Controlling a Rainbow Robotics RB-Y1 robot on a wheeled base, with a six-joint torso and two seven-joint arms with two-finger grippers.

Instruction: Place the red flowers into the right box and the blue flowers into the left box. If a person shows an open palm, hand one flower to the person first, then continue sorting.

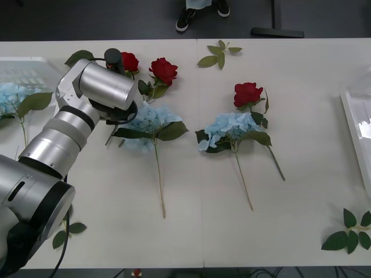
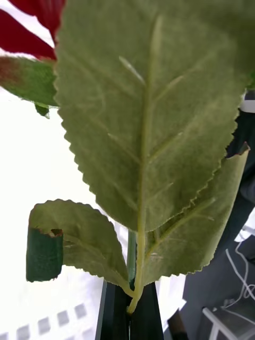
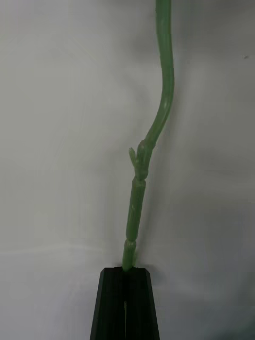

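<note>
Left gripper [image 3: 125,276] clamped on green stem [image 3: 154,133], probably rose; right gripper [image 2: 130,303] clamped on rose stem [image 2: 131,255]. Next: carry to right box [image 1: 353,116].

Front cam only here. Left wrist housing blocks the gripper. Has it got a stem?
Observer: Yes. The left gripper is shut on a green stem, gripping it around the middle.
Operator: Right arm? Not in my view.
Observer: The right gripper is shut on a rose stem, just under its leaves.
Operator: Sure it's a red one?
Observer: Red petals show past the leaves.
</note>
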